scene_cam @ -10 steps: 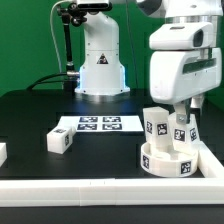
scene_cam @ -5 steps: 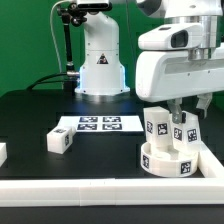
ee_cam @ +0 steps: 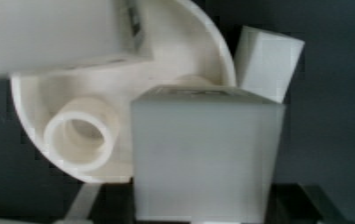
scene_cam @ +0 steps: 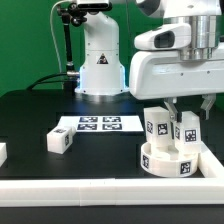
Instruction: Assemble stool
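The round white seat point(scene_cam: 165, 160) lies on the table at the exterior view's right. Two tagged white legs stand up from it. My gripper point(scene_cam: 187, 116) reaches down from above and is shut on the right-hand leg point(scene_cam: 187, 133). The other upright leg point(scene_cam: 157, 125) stands free just to its left. A third leg point(scene_cam: 59, 141) lies loose on the table at the left. In the wrist view the held leg point(ee_cam: 206, 150) fills the space in my gripper point(ee_cam: 200, 207), with the seat point(ee_cam: 58, 95) and the second leg point(ee_cam: 268, 60) behind it.
The marker board point(scene_cam: 98, 124) lies flat mid-table. The arm's white base point(scene_cam: 100, 62) stands behind it. A white border rail point(scene_cam: 100, 190) runs along the front and another up the right side point(scene_cam: 212, 160). A white piece point(scene_cam: 2, 152) shows at the left edge.
The hand has turned about its vertical axis over the held leg and now shows its broad side. The seat and the other legs have not moved.
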Controlling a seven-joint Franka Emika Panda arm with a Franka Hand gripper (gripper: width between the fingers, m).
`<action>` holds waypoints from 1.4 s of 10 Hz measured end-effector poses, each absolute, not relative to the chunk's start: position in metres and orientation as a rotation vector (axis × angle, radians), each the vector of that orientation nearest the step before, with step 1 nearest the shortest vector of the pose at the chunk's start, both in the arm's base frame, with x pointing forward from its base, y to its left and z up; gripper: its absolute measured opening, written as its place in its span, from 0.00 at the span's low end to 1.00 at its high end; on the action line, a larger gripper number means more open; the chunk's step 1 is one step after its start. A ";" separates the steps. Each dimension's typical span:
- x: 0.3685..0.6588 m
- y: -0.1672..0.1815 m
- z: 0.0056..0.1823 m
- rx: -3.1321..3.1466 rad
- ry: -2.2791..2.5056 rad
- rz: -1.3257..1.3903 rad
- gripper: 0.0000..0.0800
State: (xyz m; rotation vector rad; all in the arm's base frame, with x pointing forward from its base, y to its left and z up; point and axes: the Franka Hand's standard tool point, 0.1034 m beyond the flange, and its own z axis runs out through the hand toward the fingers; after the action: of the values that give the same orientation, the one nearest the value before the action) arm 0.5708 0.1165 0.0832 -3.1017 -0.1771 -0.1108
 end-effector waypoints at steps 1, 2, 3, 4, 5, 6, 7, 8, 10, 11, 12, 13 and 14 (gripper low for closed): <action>0.571 0.116 0.084 -3.085 0.030 -0.102 0.42; 0.571 0.116 0.084 -3.065 0.186 -0.094 0.42; 0.571 0.116 0.084 -3.047 0.301 -0.087 0.42; 0.571 0.117 0.084 -3.009 0.499 -0.075 0.42; 0.571 0.119 0.084 -2.979 0.643 -0.068 0.42; 0.571 0.118 0.084 -2.970 0.682 -0.066 0.42; 0.571 0.118 0.084 -2.955 0.732 -0.062 0.42; 0.571 0.118 0.084 -2.923 0.822 -0.053 0.42; 0.571 0.118 0.084 -2.875 0.948 -0.041 0.42; 0.571 0.118 0.084 -2.836 1.043 -0.032 0.42; 0.571 0.118 0.084 -2.808 1.103 -0.025 0.42; 0.571 0.118 0.085 -2.754 1.211 -0.012 0.42; 0.571 0.117 0.085 -2.672 1.345 0.011 0.42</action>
State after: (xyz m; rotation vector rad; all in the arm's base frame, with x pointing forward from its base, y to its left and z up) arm 0.5715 0.1174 0.0846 -2.6716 1.3450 0.0111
